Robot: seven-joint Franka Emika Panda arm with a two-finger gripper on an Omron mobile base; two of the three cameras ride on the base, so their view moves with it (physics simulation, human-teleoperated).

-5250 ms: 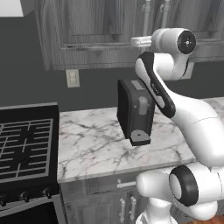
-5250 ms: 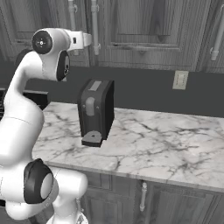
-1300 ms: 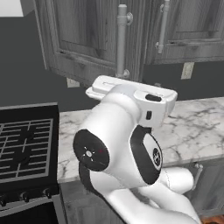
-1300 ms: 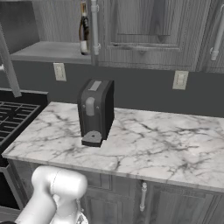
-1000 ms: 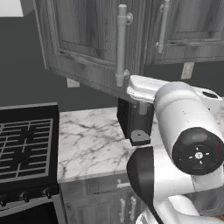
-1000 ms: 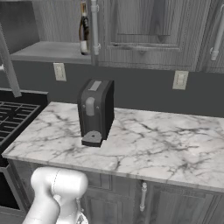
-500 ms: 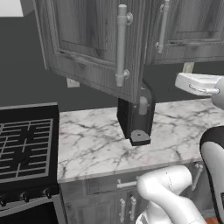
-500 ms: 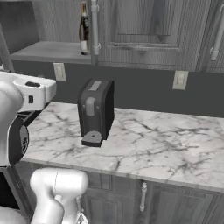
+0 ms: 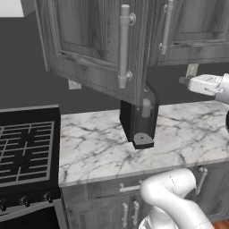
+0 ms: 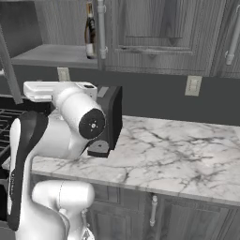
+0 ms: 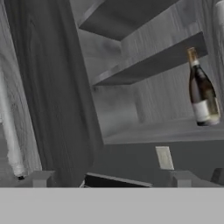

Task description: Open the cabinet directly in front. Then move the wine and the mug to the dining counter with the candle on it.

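The cabinet's [image 9: 89,49] left door is swung wide open, its silver bar handle [image 9: 124,44] facing the camera. The right door [image 10: 159,28] is shut. On the bare lower shelf [image 10: 51,54] stands the wine [image 10: 89,30], a dark bottle with a gold top and pale label. In the hand view the wine [image 11: 202,92] is upright at the right, well above and beyond my gripper [image 11: 111,181]. The gripper is open, with nothing between its fingertips [image 11: 41,178]. The mug, the dining counter and the candle are out of view.
A black coffee machine [image 9: 138,118] stands on the marble worktop [image 9: 89,147] under the open door. My arm [image 10: 70,117] rises just in front of it. A black stove [image 9: 24,147] lies to the left, and a wall outlet [image 10: 192,85] is on the dark backsplash.
The cabinet's left door, shut five seconds ago, now hangs open. Over that time my arm swung across the left base view to its right edge. The gripper stayed open.
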